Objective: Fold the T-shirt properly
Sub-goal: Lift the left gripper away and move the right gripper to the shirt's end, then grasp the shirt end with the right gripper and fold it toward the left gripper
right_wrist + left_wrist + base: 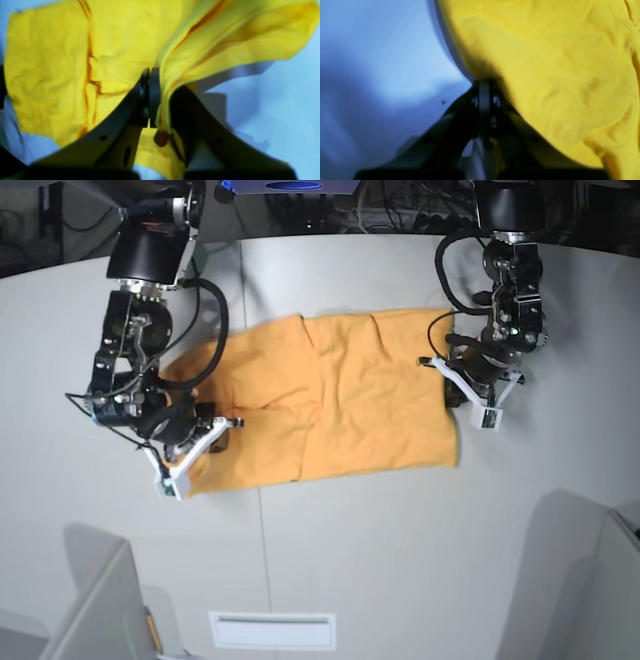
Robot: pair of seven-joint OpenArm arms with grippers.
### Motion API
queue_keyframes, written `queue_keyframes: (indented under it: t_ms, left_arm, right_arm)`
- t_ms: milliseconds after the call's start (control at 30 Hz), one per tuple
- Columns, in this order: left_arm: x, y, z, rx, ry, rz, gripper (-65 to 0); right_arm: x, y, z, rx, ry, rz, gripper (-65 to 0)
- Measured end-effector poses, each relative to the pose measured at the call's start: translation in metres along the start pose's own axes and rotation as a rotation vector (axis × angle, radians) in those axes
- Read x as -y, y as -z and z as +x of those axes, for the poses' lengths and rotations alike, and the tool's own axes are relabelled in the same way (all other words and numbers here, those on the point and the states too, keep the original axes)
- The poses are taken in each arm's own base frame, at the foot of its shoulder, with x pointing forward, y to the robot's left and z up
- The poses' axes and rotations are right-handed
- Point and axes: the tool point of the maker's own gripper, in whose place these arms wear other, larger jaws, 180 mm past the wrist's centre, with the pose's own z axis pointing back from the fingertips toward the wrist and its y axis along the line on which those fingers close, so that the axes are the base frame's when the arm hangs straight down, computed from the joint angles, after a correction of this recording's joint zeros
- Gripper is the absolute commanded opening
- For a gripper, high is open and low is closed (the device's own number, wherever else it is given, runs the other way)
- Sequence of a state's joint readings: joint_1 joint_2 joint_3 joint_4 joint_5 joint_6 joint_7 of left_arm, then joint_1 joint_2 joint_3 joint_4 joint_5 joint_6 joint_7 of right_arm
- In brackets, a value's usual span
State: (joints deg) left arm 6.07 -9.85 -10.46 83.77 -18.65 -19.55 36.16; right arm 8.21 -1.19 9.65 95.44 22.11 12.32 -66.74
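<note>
T-shirt [330,395] lies spread on white desk [400,560], between both arms, partly folded, plain side up. Left gripper [483,83] at one side edge of shirt: jaws pressed together, pinching T-shirt hem. Right gripper [150,75] at opposite edge: jaws closed, pinching bunched fold of T-shirt, fabric lifted off desk there.

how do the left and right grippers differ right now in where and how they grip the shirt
The left gripper pinches a smooth edge of the shirt; the right gripper clamps a bunched fold with a seam. In the base view the left one sits at the shirt's right edge, the right one at its left. Both have shut jaws.
</note>
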Motion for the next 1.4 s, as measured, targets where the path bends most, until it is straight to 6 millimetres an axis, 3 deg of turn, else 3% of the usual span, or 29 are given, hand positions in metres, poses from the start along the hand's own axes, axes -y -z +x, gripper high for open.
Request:
queue_keyframes:
  t_ms: [267,400,733,1233,1400]
  left_arm:
    - [-0.004,-0.002,-0.002,-0.001,-0.001,0.007,-65.0]
    - [-0.015,-0.008,-0.007,-0.011,0.021,0.023,-65.0]
    - [-0.029,-0.018,-0.016,-0.021,0.045,0.041,-65.0]
    - [-0.026,-0.024,-0.02,-0.032,0.061,0.042,-65.0]
    - [-0.026,-0.024,-0.022,-0.031,0.061,0.042,-65.0]
  right_arm:
    - [-0.05,-0.009,0.004,0.028,-0.02,0.084,-65.0]
    - [-0.091,-0.008,-0.005,0.005,-0.081,0.147,-65.0]
    - [-0.165,-0.003,-0.009,0.03,-0.136,0.241,-65.0]
    - [-0.226,-0.004,-0.018,0.086,-0.246,0.348,-65.0]
    - [-0.244,0.007,-0.039,0.042,-0.235,0.351,-65.0]
